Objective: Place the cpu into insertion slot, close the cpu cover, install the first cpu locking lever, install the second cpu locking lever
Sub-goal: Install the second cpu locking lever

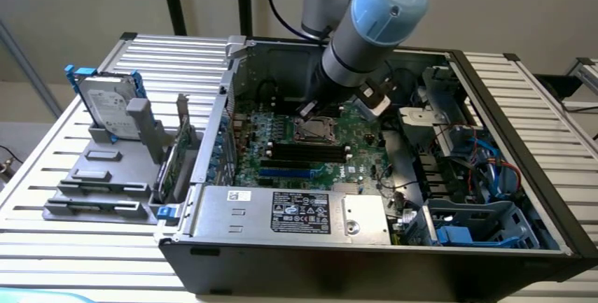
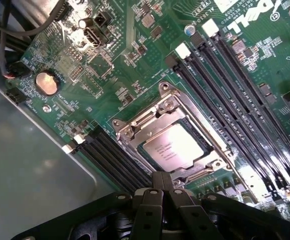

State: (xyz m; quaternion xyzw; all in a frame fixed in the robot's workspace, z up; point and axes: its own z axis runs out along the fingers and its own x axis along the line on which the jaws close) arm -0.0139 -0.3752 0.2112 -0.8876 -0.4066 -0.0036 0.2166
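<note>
The cpu (image 2: 177,147) lies flat in the insertion slot (image 1: 316,130) on the green motherboard (image 2: 109,65), its silver-grey top showing. The cpu cover (image 2: 145,122), a silvery frame, lies down around it, so the chip shows through the window. My gripper (image 2: 163,186) hovers just above the socket's near edge, its dark fingers (image 2: 150,210) pressed together with nothing between them. In the exterior view my gripper (image 1: 307,111) reaches down into the open computer case right behind the socket. I cannot tell how the locking levers stand.
Long black memory slots (image 2: 235,100) flank the socket on both sides. A coin battery (image 2: 46,82) sits on the board. The power supply (image 1: 299,212) fills the case front, with cables (image 1: 467,149) on the exterior view's right. A hard drive (image 1: 108,103) stands outside the case.
</note>
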